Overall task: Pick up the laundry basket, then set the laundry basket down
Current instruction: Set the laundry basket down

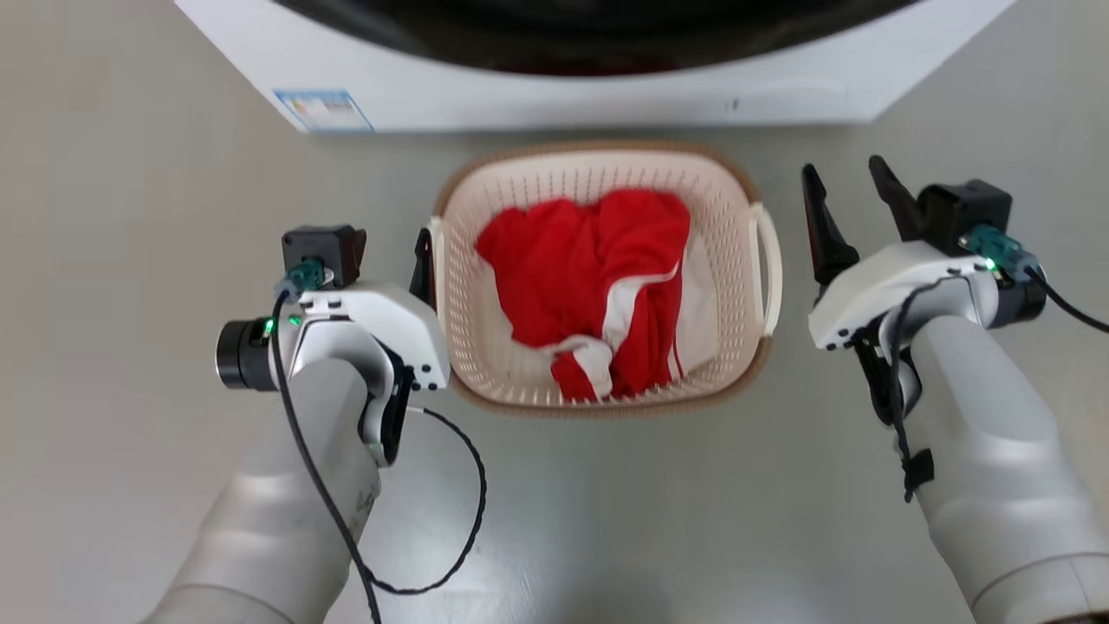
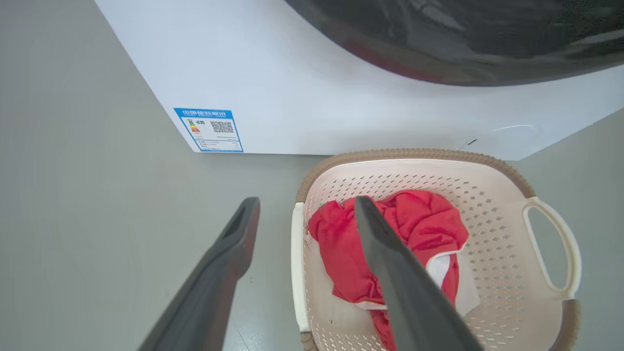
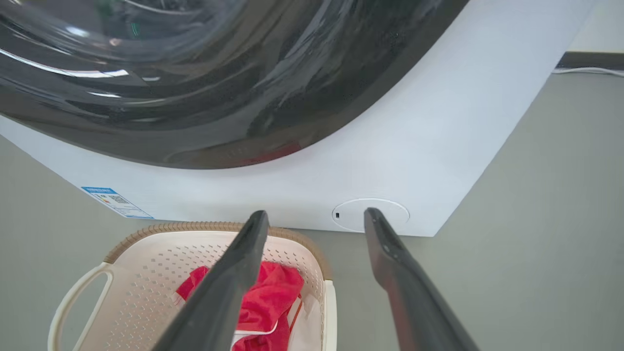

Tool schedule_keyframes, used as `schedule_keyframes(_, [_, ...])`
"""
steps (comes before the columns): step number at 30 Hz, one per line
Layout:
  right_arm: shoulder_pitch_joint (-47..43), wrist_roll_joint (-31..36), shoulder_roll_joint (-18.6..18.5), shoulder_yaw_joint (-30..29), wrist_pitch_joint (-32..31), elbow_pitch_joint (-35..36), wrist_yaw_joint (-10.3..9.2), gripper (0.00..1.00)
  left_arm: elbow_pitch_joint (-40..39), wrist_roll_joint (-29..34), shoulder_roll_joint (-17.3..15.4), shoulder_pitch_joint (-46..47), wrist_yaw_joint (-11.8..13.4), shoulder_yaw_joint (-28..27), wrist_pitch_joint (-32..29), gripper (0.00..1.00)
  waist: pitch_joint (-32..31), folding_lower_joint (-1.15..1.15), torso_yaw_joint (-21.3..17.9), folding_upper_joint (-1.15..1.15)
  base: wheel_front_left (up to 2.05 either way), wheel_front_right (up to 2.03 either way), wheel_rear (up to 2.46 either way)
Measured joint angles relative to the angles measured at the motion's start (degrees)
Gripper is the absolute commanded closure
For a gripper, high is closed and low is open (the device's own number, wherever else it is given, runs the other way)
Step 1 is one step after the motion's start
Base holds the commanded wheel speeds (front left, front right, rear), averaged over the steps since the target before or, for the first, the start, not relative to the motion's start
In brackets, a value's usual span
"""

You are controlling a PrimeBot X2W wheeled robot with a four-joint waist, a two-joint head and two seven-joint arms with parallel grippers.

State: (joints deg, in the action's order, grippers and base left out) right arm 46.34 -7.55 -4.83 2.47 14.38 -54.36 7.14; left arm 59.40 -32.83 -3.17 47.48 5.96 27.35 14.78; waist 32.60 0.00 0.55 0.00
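The laundry basket (image 1: 606,178), cream and perforated with a brown rim, stands on the grey floor and holds red and white clothing (image 1: 598,277). My left gripper (image 1: 390,250) is open at the basket's left side. In the left wrist view the left gripper (image 2: 307,202) straddles the left loop handle (image 2: 296,263), one finger over the inside and one outside. My right gripper (image 1: 853,195) is open a little to the right of the right handle (image 1: 769,264), apart from it. In the right wrist view that handle (image 3: 330,312) lies low between the open right gripper (image 3: 317,214) fingers.
A large white washing machine (image 1: 554,95) with a dark round door (image 3: 195,83) and a blue label (image 1: 325,110) stands just behind the basket. A black cable (image 1: 472,511) loops from my left forearm. Bare grey floor (image 1: 104,260) lies on both sides.
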Motion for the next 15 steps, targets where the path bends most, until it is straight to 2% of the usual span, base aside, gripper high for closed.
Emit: schedule_keyframes(15, [-9.0,1.8,-2.0,-0.8,0.0,10.0,0.0,0.0,-9.4,4.4,-1.3,-10.5,-2.0,-9.2,0.0,0.0,-13.7,0.0,1.3,0.0,0.0,0.0,0.0])
